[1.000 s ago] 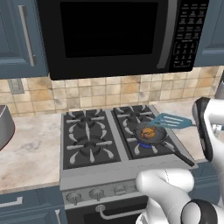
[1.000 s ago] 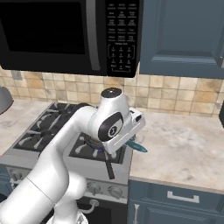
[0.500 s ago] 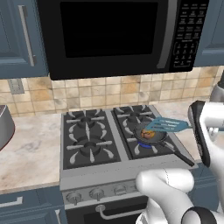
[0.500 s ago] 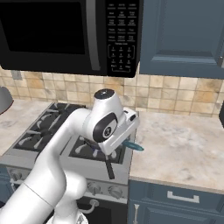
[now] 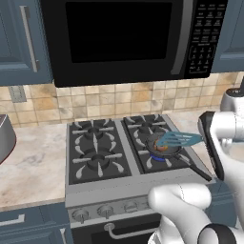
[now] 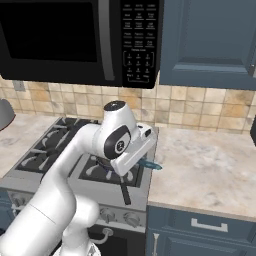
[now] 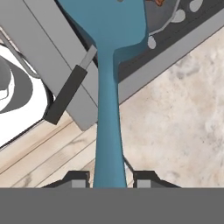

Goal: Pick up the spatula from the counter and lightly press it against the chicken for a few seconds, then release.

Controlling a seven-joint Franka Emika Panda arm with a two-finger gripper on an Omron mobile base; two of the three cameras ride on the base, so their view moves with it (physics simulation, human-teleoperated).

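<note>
The hand (image 7: 111, 179) grips the spatula (image 5: 178, 139), its blade over the chicken (image 5: 162, 148); pressing and release look left to do.

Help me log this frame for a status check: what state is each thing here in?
spatula: gripped at the handle, blade over the pan.
gripper: shut on the spatula.
chicken: in the pan, under the blade; contact unclear.
pan: on the front right burner, blue flame beneath.
microwave: door shut.
</note>
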